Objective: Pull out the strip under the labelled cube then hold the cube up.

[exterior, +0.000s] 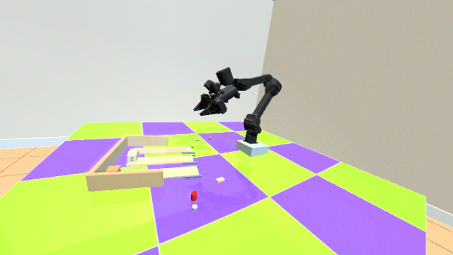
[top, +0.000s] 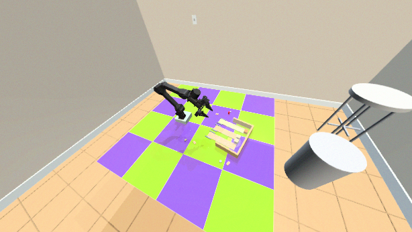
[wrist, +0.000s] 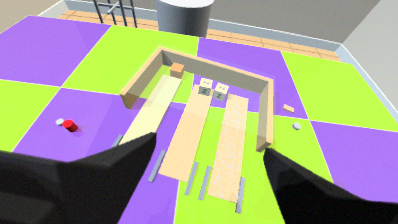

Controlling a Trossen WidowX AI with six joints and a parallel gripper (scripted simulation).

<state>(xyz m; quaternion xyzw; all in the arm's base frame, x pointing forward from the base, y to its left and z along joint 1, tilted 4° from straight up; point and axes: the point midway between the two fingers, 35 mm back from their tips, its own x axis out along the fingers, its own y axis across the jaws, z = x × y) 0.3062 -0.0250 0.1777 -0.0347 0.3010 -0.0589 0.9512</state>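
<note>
Clearly the task is at its approach: the gripper [top: 210, 113] [exterior: 198, 112] [wrist: 210, 145] hangs above and short of the strips, its fingers wide apart with nothing between them. Two pale cubes with letters sit inside the wooden frame [top: 246, 140] [exterior: 125, 180] [wrist: 225, 72]. The left cube [top: 237, 137] [exterior: 132, 158] [wrist: 204, 87] appears to rest on the far end of the middle strip [top: 225, 131] [exterior: 162, 161] [wrist: 187, 135]; the right cube [top: 236, 140] [wrist: 220, 92] is just beside it, near the end of the right strip [top: 221, 140] [exterior: 166, 150] [wrist: 230, 145], though I cannot tell what bears it. An orange block [top: 245, 131] [exterior: 113, 168] [wrist: 177, 69] lies by the left strip [top: 231, 125] [exterior: 181, 172] [wrist: 155, 107]. If the left cube is the one meant, the next move calls for lowering to the middle strip's near end, gripping it and drawing it straight back, leaving its neighbours alone; the cube lift comes afterwards
</note>
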